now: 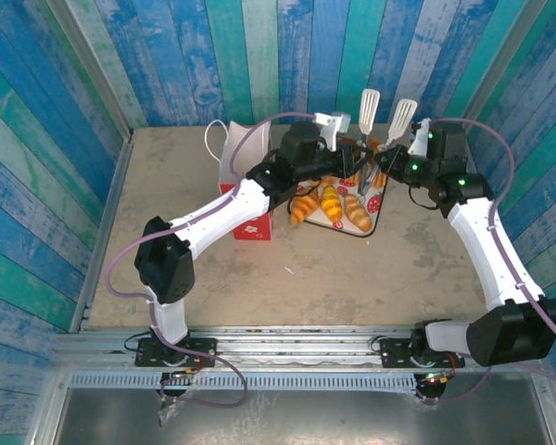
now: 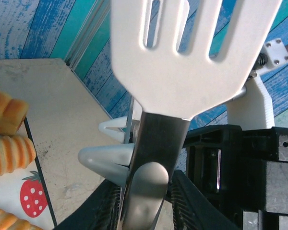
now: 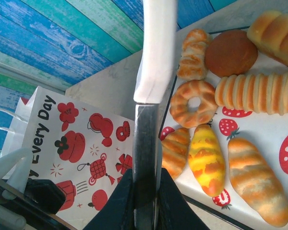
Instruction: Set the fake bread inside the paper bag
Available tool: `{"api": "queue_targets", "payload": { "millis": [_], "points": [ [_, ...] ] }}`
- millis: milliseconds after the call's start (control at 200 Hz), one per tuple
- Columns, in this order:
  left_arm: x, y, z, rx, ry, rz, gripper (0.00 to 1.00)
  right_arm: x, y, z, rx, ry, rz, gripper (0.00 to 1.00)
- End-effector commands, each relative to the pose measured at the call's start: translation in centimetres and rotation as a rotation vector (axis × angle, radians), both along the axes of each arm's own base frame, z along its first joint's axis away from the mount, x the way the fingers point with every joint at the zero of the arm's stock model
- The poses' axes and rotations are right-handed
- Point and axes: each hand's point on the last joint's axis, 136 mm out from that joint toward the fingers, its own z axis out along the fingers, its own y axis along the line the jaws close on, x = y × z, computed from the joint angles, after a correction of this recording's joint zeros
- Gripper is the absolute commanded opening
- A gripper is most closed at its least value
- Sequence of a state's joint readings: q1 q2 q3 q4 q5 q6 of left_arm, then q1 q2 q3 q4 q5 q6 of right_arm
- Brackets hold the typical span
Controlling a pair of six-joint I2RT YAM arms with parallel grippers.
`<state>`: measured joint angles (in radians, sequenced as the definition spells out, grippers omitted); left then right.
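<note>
Two robot arms reach over a sandy surface (image 1: 352, 278) walled in by blue painted planks. Both arms are at one pair of kitchen tongs with turner-shaped ends instead of touching the food directly.

The left claw (image 2: 146, 206) is part open around the metal handle of the tongs, whose white slotted blades point up and away. The right claw (image 3: 144, 201) is clenched on the tongs, seen edge-on. From above, both blades stand close together over the far side of the tray (image 3: 264, 127). The pairing suggests they are meant to grip or scoop.

The fake bread (image 3: 206, 160) lies on the strawberry-print tray: croissants, a ring doughnut, a round brown bun and ridged loaves, packed side by side. None is lifted.

The paper bag (image 3: 81, 153) stands just beside the tray on its left, probably so each carry is short. I cannot see inside it. The task looks barely begun.
</note>
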<state>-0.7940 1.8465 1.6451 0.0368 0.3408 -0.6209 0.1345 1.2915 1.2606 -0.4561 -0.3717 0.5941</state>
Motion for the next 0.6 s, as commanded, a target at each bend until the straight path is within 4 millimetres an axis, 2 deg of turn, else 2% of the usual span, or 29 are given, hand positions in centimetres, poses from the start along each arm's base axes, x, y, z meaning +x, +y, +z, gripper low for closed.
{"api": "queue_targets", "payload": {
  "millis": [0,160,366,451,591],
  "points": [
    [0.3,-1.4,-1.0,0.007,-0.012,-0.03,0.35,0.1,0.8,1.5,0.01,-0.042,0.035,0.01],
    [0.3,-1.3,-0.6,0.003,-0.021,-0.026,0.26,0.1,0.6,1.4,0.003,-0.04,0.029,0.01],
    [0.3,-1.1,-0.4,0.002,-0.026,-0.019,0.08,0.0,0.3,1.0,-0.025,-0.035,0.019,0.03],
    [0.2,-0.9,0.0,-0.009,-0.03,-0.012,0.02,-0.2,0.1,1.0,-0.039,-0.04,0.02,0.12],
    [0.2,0.0,0.9,-0.016,-0.054,0.024,0.0,-0.7,-0.6,0.8,-0.06,-0.056,0.016,0.25]
  ]
}}
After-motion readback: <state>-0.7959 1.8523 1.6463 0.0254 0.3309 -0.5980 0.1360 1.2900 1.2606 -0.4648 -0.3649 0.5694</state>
